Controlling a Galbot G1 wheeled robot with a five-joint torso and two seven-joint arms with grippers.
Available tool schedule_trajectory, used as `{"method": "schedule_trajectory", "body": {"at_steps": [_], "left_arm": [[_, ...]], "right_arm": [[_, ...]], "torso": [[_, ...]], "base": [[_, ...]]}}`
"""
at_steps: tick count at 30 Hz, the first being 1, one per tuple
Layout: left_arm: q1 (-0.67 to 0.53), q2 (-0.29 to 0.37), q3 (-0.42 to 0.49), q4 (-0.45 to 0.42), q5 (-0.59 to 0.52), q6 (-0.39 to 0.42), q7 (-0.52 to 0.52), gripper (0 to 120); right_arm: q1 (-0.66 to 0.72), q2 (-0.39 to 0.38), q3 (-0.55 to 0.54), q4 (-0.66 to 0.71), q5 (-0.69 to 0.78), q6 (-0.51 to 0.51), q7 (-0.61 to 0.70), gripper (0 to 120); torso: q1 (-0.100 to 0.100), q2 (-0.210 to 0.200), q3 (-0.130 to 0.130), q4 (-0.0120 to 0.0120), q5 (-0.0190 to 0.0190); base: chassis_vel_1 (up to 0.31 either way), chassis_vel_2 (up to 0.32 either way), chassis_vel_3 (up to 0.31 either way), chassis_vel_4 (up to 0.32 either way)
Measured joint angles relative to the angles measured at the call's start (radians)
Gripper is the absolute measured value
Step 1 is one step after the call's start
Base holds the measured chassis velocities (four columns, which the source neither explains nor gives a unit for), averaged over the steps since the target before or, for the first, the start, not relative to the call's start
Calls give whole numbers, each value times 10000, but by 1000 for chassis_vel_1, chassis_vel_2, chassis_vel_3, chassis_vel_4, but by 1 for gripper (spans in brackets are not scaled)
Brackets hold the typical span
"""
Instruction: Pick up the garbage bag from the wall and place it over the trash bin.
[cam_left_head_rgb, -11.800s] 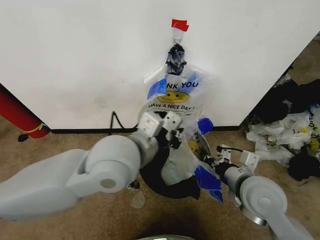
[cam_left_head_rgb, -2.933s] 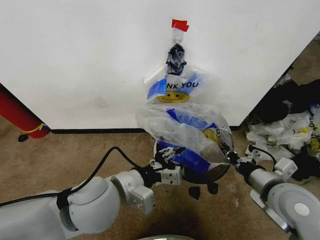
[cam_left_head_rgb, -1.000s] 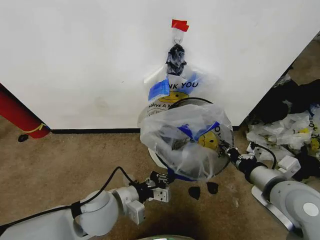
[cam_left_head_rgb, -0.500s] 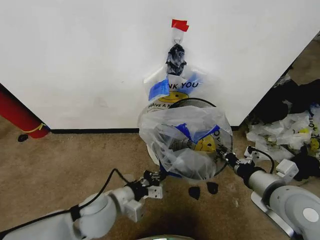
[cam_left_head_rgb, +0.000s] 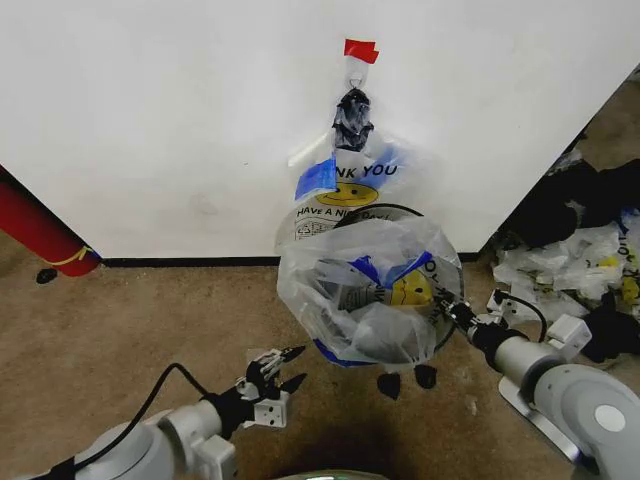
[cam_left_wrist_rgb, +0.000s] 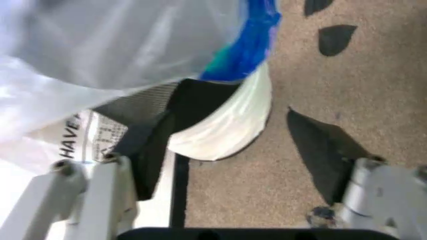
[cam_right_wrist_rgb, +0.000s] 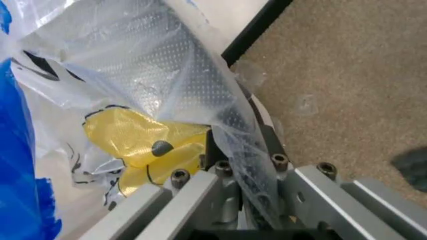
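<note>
The garbage bag (cam_left_head_rgb: 372, 285), translucent with a yellow smiley and blue patches, lies draped over the trash bin (cam_left_head_rgb: 398, 208), whose dark rim shows behind it. My right gripper (cam_left_head_rgb: 447, 303) is at the bin's right side, shut on the bag's edge. In the right wrist view the plastic (cam_right_wrist_rgb: 200, 100) runs in between the closed fingers (cam_right_wrist_rgb: 193, 190). My left gripper (cam_left_head_rgb: 293, 366) hovers over the carpet to the bin's front left, open and apart from the bag. In the left wrist view the bag (cam_left_wrist_rgb: 120, 45) hangs above the bin's white base (cam_left_wrist_rgb: 227, 130).
Another printed bag (cam_left_head_rgb: 350, 185) hangs on the wall (cam_left_head_rgb: 150, 120) under a black knotted wad (cam_left_head_rgb: 352, 115) and red tape (cam_left_head_rgb: 360, 48). A red cylinder (cam_left_head_rgb: 35, 230) leans at far left. White bags and dark clutter (cam_left_head_rgb: 570, 270) lie to the right. Black scraps (cam_left_head_rgb: 388, 383) lie before the bin.
My left gripper has drawn back to the left, away from the bag, with its fingers spread. The bag has settled a little lower over the bin. The right gripper stays on the edge.
</note>
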Motion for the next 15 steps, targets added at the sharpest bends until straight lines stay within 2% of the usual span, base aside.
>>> {"method": "schedule_trajectory", "body": {"at_steps": [3, 7, 9, 13, 15], "left_arm": [[136, 112, -331, -341, -230, 85, -72, 86], [528, 206, -1439, -796, -765, 116, -234, 99], [530, 188, -1603, -833, -848, 114, -275, 99], [924, -44, -2858, -874, -1338, 671, -519, 100], [984, -57, -2975, -874, -1400, 695, -525, 100]], "right_arm": [[-14, -27, 14, -140, -48, -13, -95, 0], [-25, -78, 84, -328, -101, -16, -173, 0], [-25, -89, 95, -361, -106, -16, -183, 0], [21, -100, 82, -487, -131, -16, -225, 0], [33, -96, 72, -500, -132, -16, -226, 0]], "torso": [[0, 0, 0, 0, 0], [0, 0, 0, 1, 3], [0, 0, 0, 0, 2], [0, 0, 1, -1, 1], [0, 0, 1, 0, 0]], "base": [[0, 0, 0, 0], [0, 0, 0, 0], [0, 0, 0, 0], [0, 0, 0, 0], [0, 0, 0, 0]]}}
